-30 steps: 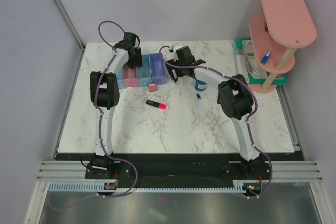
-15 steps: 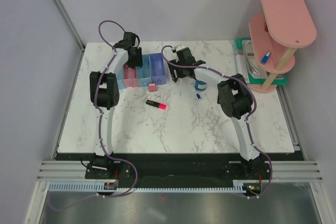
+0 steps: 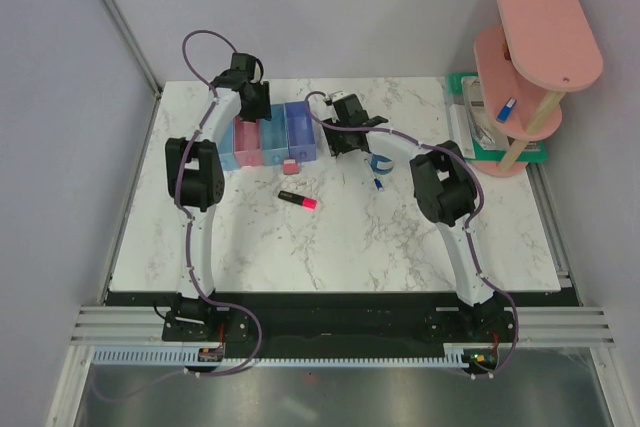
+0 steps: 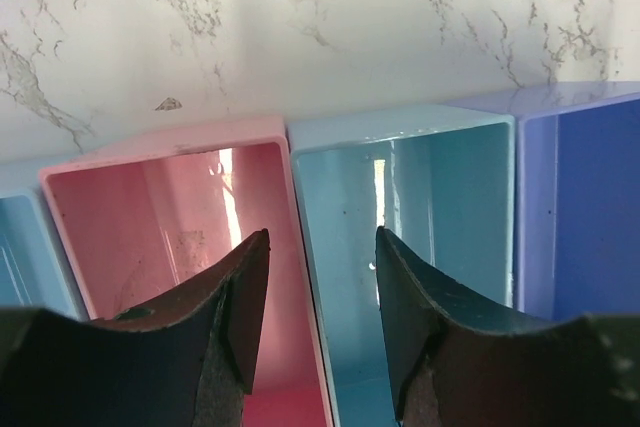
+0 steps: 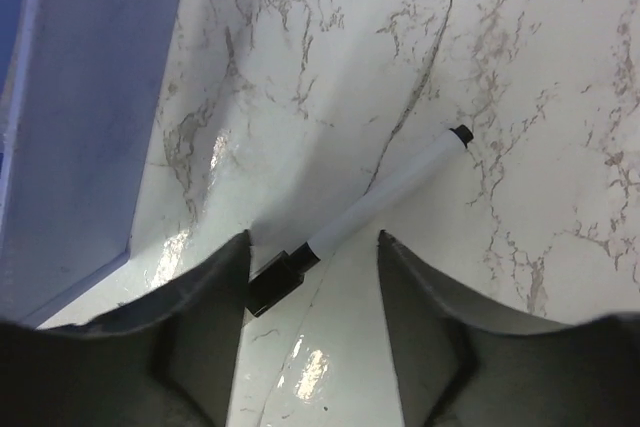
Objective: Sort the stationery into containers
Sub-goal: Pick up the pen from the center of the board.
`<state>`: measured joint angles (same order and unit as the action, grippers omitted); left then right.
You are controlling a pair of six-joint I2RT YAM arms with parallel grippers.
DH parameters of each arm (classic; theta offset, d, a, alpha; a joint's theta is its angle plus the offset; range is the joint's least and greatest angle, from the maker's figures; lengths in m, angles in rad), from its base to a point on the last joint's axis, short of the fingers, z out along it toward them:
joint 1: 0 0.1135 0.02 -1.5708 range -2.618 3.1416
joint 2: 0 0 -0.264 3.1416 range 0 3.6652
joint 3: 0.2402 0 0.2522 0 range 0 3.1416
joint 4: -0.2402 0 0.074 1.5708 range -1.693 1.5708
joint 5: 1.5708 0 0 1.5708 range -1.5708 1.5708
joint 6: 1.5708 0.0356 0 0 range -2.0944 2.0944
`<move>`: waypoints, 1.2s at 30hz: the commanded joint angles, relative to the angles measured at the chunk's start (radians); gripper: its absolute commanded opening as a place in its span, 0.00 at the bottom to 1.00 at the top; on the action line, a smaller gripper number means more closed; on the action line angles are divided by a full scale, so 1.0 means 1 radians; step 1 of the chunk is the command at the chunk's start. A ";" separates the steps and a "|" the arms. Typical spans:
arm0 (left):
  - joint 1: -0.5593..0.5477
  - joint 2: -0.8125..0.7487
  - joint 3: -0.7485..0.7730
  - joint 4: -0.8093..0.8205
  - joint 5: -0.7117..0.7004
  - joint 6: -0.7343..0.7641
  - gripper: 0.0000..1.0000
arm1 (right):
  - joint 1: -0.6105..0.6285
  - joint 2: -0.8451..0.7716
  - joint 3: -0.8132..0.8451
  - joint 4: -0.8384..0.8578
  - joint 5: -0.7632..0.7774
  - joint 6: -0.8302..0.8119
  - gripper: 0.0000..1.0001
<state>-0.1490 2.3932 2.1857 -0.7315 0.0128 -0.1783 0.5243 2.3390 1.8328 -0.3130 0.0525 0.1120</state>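
While the right gripper (image 5: 312, 247) sat low on the marble table (image 3: 400, 237), its jaws were spread and straddled the black-capped end of a white pen (image 5: 385, 192). Nothing was pinched yet as far as the wrist view showed. The cap lay just beside one finger, the pen body ran up-right across the frame, and the violet-blue tray (image 5: 90, 97) wall stood close by at frame left. The left gripper (image 4: 322, 247) hovered over the tray row (image 3: 298, 147), part-open with nothing between the fingers, lined up on the wall between the pink tray (image 4: 170, 207) and the light blue tray (image 4: 440, 207). The visible parts of both trays looked empty, but their near ends were hidden behind the fingers, so I couldn't call that fully. In the top view, several items were loose on the table: a pink-tipped highlighter (image 3: 298, 199) at centre frame, a pink eraser (image 3: 291, 165) just below the tray row, and a round blue pot (image 3: 381, 161) and a small blue item (image 3: 379, 184) right of centre. My read: sorting was at an early stage, with the pen, highlighter, eraser, pot and the small blue piece all outstanding. The step in hand looked like the pen pick, then a short carry left to a tray.
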 commanded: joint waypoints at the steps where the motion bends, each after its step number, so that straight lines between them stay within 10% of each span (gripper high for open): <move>1: -0.001 -0.091 -0.004 0.000 0.041 0.037 0.54 | 0.013 0.040 0.014 -0.049 -0.036 0.017 0.49; 10: -0.001 -0.137 -0.006 -0.002 0.069 0.036 0.54 | 0.019 0.031 0.002 -0.055 -0.014 0.006 0.00; 36: 0.129 -0.236 -0.167 0.010 -0.197 0.212 0.49 | -0.004 -0.089 0.246 -0.090 0.118 -0.031 0.00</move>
<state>-0.0502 2.1681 2.0106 -0.7349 -0.1062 -0.0311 0.5179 2.3329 2.0026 -0.3965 0.1535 0.0956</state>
